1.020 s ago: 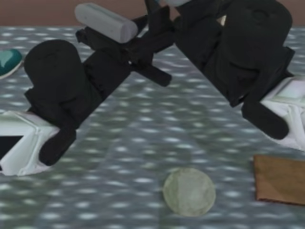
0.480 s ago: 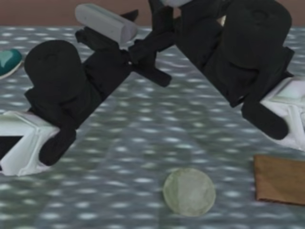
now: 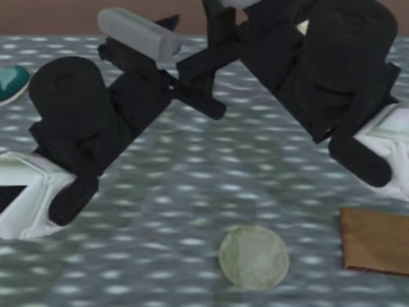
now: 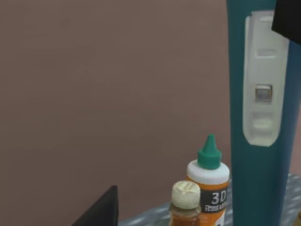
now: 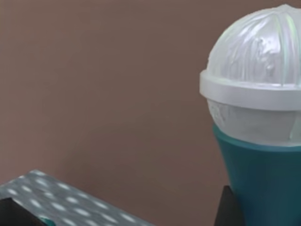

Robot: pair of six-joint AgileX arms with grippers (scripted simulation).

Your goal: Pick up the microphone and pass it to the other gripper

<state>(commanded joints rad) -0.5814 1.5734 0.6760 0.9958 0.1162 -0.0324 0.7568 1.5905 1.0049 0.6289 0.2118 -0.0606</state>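
The microphone hangs upright in the air at the back middle of the table, where the two arms meet. The left wrist view shows its teal handle and white switch strip. Its round white head is at the upper right of the right wrist view. My right gripper is shut on it just under the head, one finger against the teal cone. My left gripper is open: one finger stands well clear of the handle. From above the arms hide nearly all of the microphone.
An orange and white bottle with a green cap and a small brown bottle stand behind the microphone. A pale round disc lies front centre, a brown mat front right, and a teal object at the left edge.
My left arm has slid a little to the left and down, away from the meeting point. The right arm has shifted only slightly up and right.
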